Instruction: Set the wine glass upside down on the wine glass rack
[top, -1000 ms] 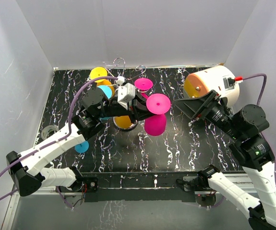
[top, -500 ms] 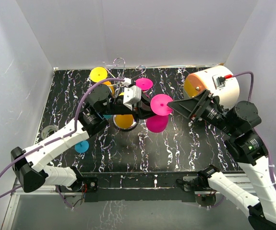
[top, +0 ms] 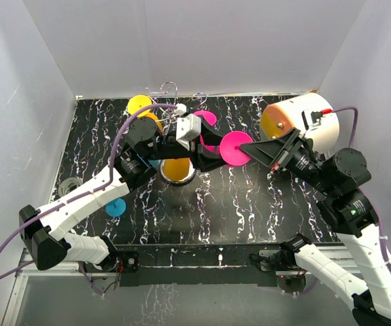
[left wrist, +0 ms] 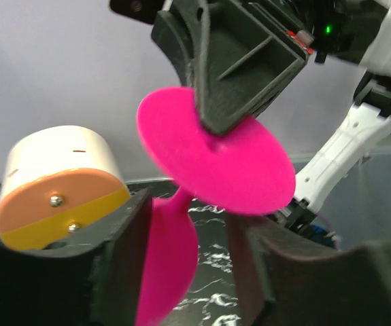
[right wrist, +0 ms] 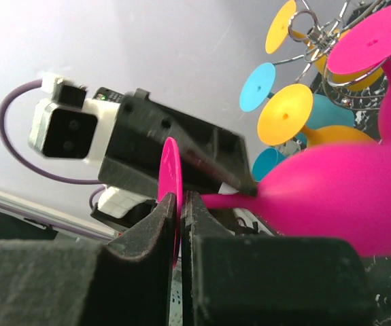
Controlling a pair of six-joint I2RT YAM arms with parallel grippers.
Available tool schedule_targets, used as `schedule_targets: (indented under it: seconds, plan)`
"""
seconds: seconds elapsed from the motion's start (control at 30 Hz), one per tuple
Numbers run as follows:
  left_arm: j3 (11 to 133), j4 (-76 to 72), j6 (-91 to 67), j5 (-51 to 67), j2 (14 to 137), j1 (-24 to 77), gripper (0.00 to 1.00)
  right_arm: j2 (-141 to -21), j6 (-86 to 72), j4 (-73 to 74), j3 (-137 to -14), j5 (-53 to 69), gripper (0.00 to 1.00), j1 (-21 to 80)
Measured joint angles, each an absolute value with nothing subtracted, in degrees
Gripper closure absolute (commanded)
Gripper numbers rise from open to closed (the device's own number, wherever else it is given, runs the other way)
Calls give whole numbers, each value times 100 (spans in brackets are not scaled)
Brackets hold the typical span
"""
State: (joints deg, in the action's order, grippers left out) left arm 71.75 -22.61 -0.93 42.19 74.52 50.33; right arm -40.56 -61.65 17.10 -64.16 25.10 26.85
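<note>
Right gripper [right wrist: 179, 204] was clenched on the rim of the foot disc [right wrist: 170, 166] of the magenta wine glass [right wrist: 331, 197]. Left gripper [left wrist: 188, 231] jaws stood apart either side of the stem [left wrist: 180, 198], not squeezing. Glass hung in the air, stem roughly upright, just right of the wine glass rack [top: 169, 86], not hooked. Looked like light, stiff, glossy plastic. Disc was thin and flat, so likely to pivot in an edge pinch; stem's the safer hold. Rack was thin curled chrome wire with other coloured glasses [right wrist: 287, 115] hanging.

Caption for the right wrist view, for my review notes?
Right gripper shut on the round foot of the pink wine glass, whose bowl fills the right foreground.
</note>
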Motion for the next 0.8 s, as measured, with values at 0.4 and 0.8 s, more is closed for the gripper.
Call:
schedule_targets:
  seconds: [0.4,0.8]
  plan:
    - [6657,-2834,-2412,3555,7135,5035,32,-4066,-5900,1634,-6543,1879,100,2687]
    - [6803,-2515,-4578,2641,7054,5037,33,-4110,-5664,1649,-6742,1651,100,2687]
